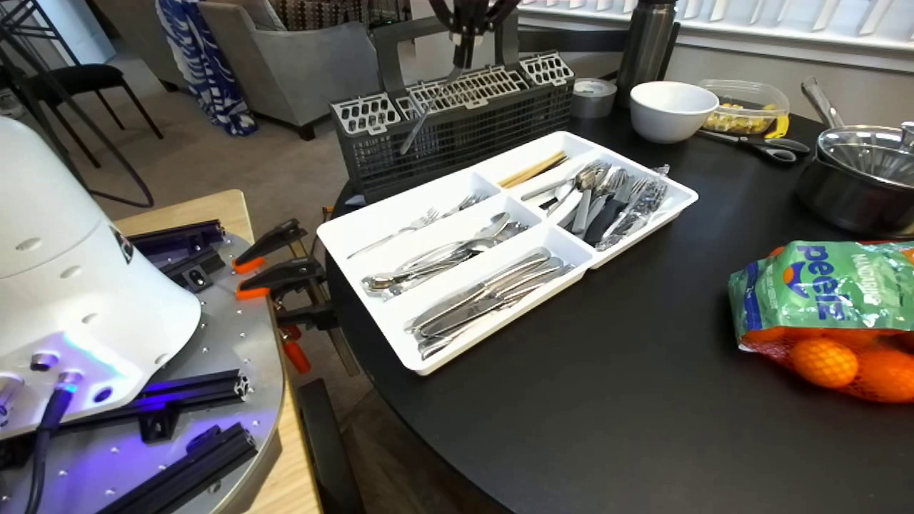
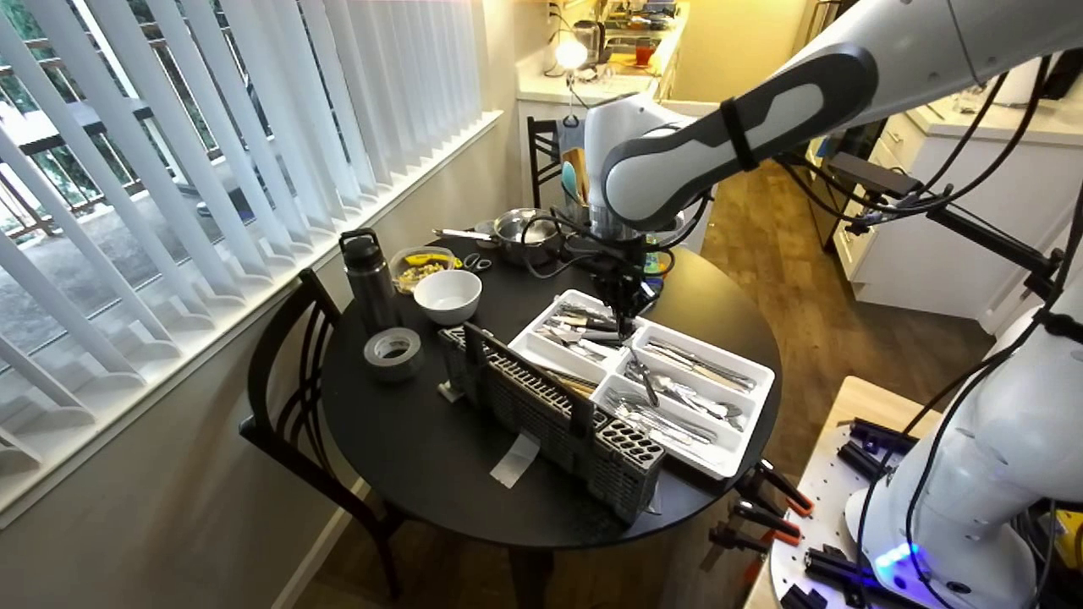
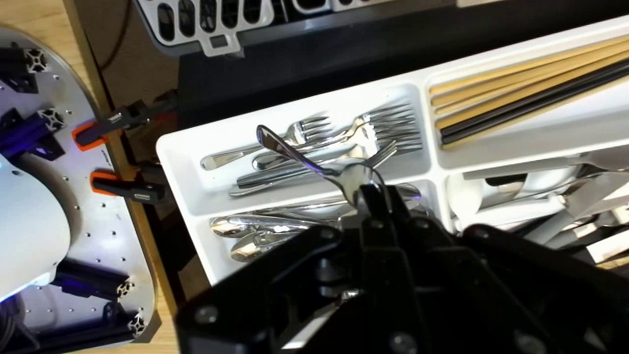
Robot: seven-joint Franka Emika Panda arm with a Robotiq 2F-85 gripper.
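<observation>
My gripper (image 3: 377, 199) points roughly straight down, its jaws clenched on what I take for a metal spoon (image 3: 355, 180), though my fingertips hide part of its head. I have it by that head end; the handle slants away and down from my tips, free at its far end, toward the upper left in the wrist view. Below the jaws, apart from the spoon, lies the white tray (image 3: 182, 158): forks (image 3: 363, 132) under the handle, chopsticks (image 3: 530, 81) to the upper right of my tips. Above the jaws my wrist hangs nearly upright, and my arm (image 2: 728, 161) slopes up from it, then reaches back toward my base (image 2: 956, 499), well apart from the jaws. Near them, alongside the tray, stands the grey slotted basket (image 1: 493, 125). Farther out from the jaws, on the same black table (image 1: 643, 392), sit a white bowl (image 1: 671, 111) and a bag of mandarins (image 1: 842, 318).
</observation>
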